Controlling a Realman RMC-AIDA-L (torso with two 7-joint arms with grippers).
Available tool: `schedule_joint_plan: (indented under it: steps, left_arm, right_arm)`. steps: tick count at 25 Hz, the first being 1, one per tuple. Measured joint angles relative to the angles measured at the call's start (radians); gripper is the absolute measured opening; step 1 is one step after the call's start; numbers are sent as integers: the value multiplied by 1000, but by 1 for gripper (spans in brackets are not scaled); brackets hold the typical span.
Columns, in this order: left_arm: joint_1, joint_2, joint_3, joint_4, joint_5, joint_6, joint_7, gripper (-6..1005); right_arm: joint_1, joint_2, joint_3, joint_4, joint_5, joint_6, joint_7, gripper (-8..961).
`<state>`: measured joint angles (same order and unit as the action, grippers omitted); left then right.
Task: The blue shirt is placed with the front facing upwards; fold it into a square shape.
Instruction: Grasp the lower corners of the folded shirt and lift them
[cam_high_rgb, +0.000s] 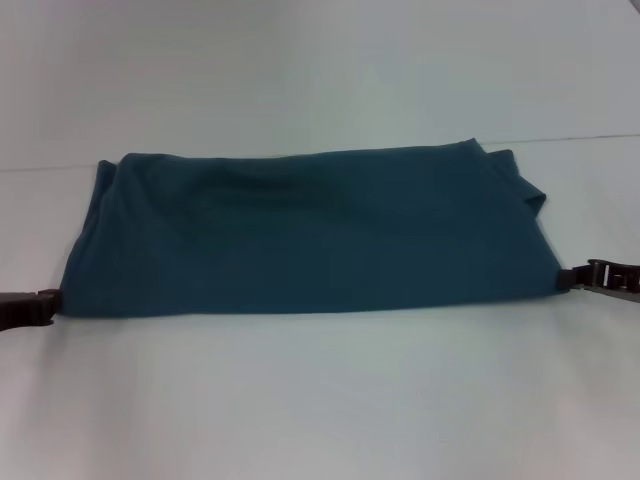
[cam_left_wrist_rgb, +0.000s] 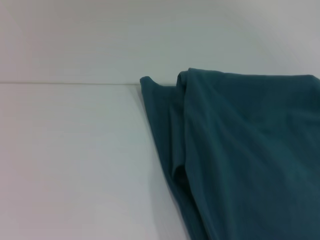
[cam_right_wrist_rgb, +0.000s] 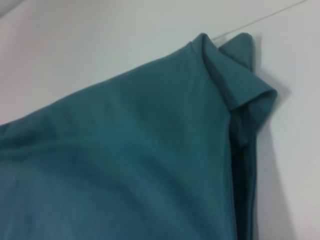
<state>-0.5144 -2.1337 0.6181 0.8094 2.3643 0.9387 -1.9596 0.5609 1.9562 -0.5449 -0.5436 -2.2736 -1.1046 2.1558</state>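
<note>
Head view: the blue shirt (cam_high_rgb: 300, 230) lies folded into a wide band across the middle of the white table (cam_high_rgb: 320, 400), its long axis running from 9 o'clock to 3 o'clock. Only plain teal fabric shows on the upper face; no print, label or other writing can be read in any view. At the 2 o'clock corner a folded layer juts out past the band's edge; the same doubled corner shows in the right wrist view (cam_right_wrist_rgb: 240, 75). The left wrist view shows stacked fabric edges (cam_left_wrist_rgb: 180, 125) resting on the table.

The left gripper (cam_high_rgb: 45, 305) sits at 9 o'clock, touching the shirt's near-left corner. The right gripper (cam_high_rgb: 585, 278) sits at 3 o'clock, at the near-right corner. Both claws are shut and pinch the cloth.
</note>
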Motion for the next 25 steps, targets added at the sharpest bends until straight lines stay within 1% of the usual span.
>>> schedule_joint_plan:
  steps: [3, 8, 9, 12, 18, 22, 25]
  left_arm:
    - [9, 4, -9, 22, 0, 57, -2, 0]
    - [26, 16, -39, 56, 2, 167, -2, 0]
    - [35, 19, -49, 72, 6, 211, -1, 1]
    - [43, 22, -60, 80, 8, 244, 3, 1]
    - [69, 29, -78, 114, 14, 351, 16, 1]
    - [81, 32, -94, 130, 28, 412, 27, 1]
    - [87, 33, -115, 143, 46, 461, 34, 0]
  right_arm:
    - [-22, -2, 19, -30, 0, -41, -11, 26]
    - [-61, -2, 31, -70, 0, -105, -23, 28]
    - [-71, -2, 34, -77, 0, -121, -29, 28]
    - [-95, -2, 42, -95, 0, -168, -43, 29]
    - [-130, -4, 74, -104, 0, -251, -85, 31]
    - [-158, -12, 81, -104, 0, -298, -107, 32]
    - [-167, -13, 82, -104, 0, -311, -114, 32]
